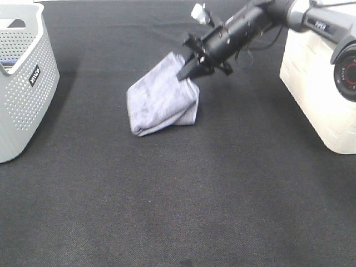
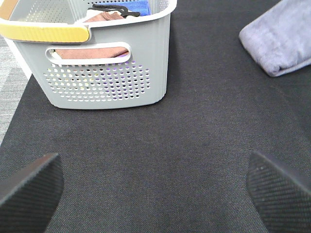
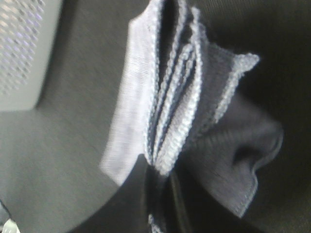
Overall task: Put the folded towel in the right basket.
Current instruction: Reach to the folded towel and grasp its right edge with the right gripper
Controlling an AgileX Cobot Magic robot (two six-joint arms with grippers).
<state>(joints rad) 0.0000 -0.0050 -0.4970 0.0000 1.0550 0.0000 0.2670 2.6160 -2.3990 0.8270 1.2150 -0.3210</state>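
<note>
The folded grey-lilac towel (image 1: 158, 97) is near the middle of the black mat, its far right corner lifted and its lower end still on the mat. My right gripper (image 1: 187, 74) is shut on that raised edge. The right wrist view shows the towel's stacked folds (image 3: 170, 107) pinched between the dark fingers (image 3: 158, 199). The right basket (image 1: 317, 94), cream-white, stands at the right edge. My left gripper (image 2: 155, 194) is open and empty well above the mat, and it is out of the exterior high view. The towel also shows in the left wrist view (image 2: 282, 39).
A grey perforated basket (image 1: 22, 83) stands at the left edge. The left wrist view (image 2: 107, 63) shows it holding brown and blue cloths, and it also shows in the right wrist view (image 3: 24, 48). The black mat (image 1: 178, 194) covers the table.
</note>
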